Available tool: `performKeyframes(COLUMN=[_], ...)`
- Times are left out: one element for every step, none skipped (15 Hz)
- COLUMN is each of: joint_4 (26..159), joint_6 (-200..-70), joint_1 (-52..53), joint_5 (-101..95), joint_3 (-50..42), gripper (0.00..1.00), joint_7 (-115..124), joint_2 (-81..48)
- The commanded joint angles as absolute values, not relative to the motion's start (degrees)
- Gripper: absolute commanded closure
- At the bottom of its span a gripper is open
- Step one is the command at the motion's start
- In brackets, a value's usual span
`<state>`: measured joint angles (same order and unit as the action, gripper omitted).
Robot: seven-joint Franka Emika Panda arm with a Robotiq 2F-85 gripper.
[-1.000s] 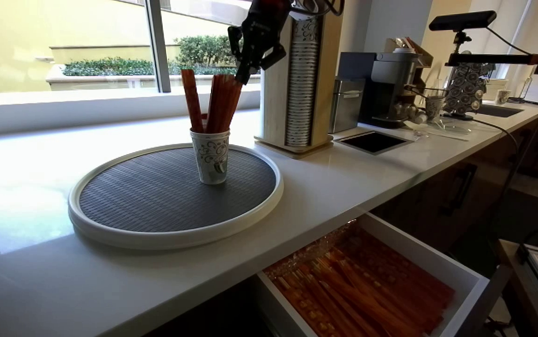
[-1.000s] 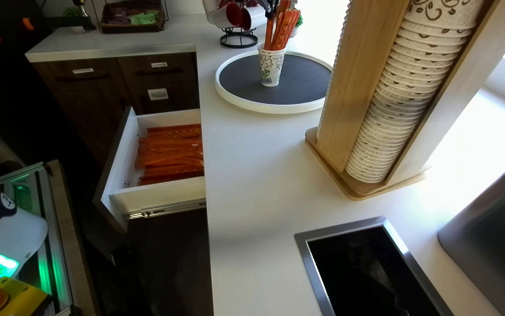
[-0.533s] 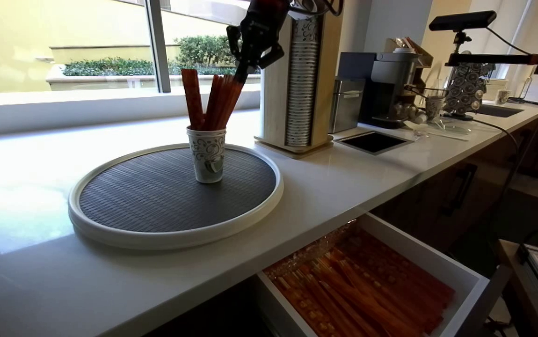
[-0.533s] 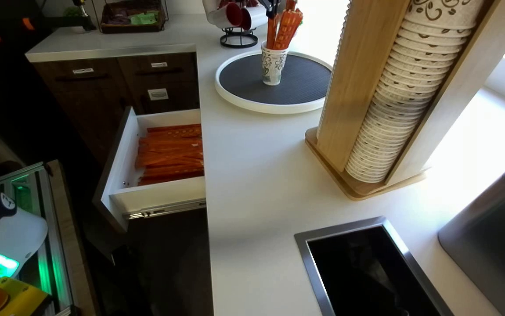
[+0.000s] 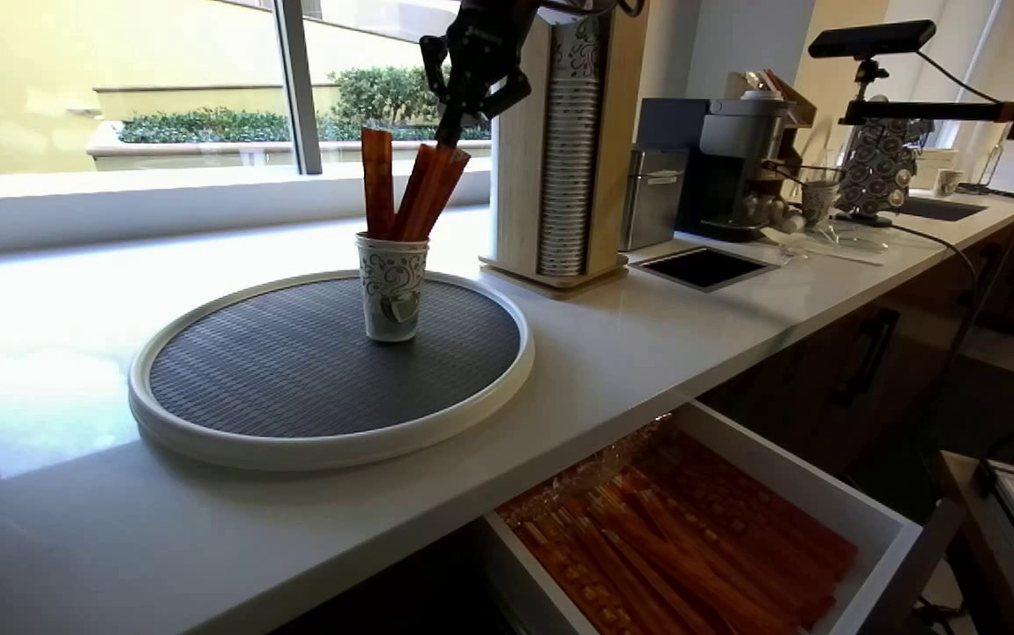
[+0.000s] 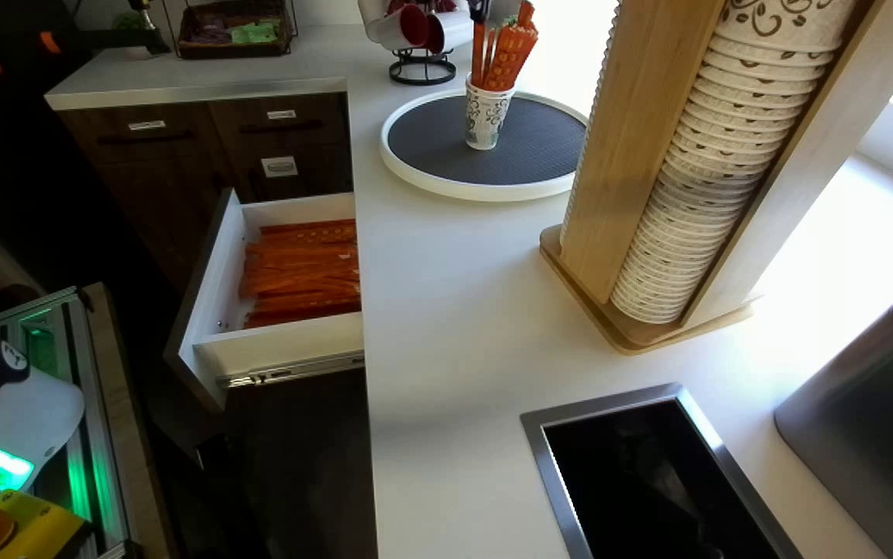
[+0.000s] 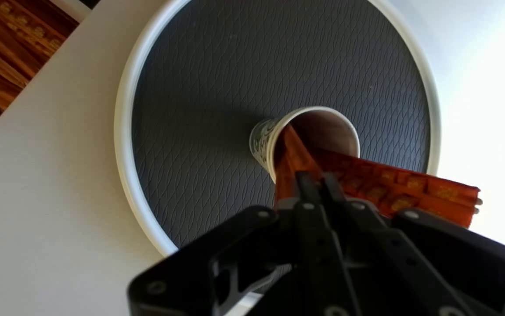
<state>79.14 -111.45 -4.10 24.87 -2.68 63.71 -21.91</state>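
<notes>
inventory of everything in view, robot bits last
Tray: one, grey with white rim, on countertop
Cup: at least one, white patterned, on tray
Cup packets: several, orange, in cup
Drawer: one open, white inside, below countertop
Drawer packets: many, orange, in drawer
Dispenser: one, light wood, beside tray
Stacked cups: many, white patterned, in dispenser
Metal box: one, grey, beside dispenser
Coffee machine: one, grey and black, beyond metal box
Mug rack: one, black, beyond tray
Mugs: several, white and red, on mug rack
Basket: one, brown, far countertop
Framed opening: at least one, black, in countertop
Window: at least one, grey-framed, behind tray
Arm: one, white base near drawer
Pincer: one, black, jaws together on cup packets
</notes>
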Motion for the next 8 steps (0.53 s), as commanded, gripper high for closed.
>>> performKeyframes(joint_4=[76.0,75.6,75.3,75.0,74.7,74.3,73.9,73.5], joint_6=[-108.2,-107.7,-107.5,-107.4,-107.4,-107.2,-107.0,-106.8], joint_1=[-3.9,-3.9,-3.8,-3.8,-3.8,-3.7,-3.7,-3.7], joint_5=[23.8,23.6,23.6,23.6,23.6,23.5,23.4,23.1], joint_3=[-2.5,-2.4,-2.4,-2.4,-2.3,-2.2,-2.2,-2.2], gripper=[0.98,0.98,0.98,0.98,0.98,0.98,0.98,0.98], joint_7=[63.4,63.3,63.2,63.0,62.8,62.8,62.7,62.8], joint_2=[-23.8,-24.1,-24.3,-24.6,-24.8,-25.0,-25.2,-25.5])
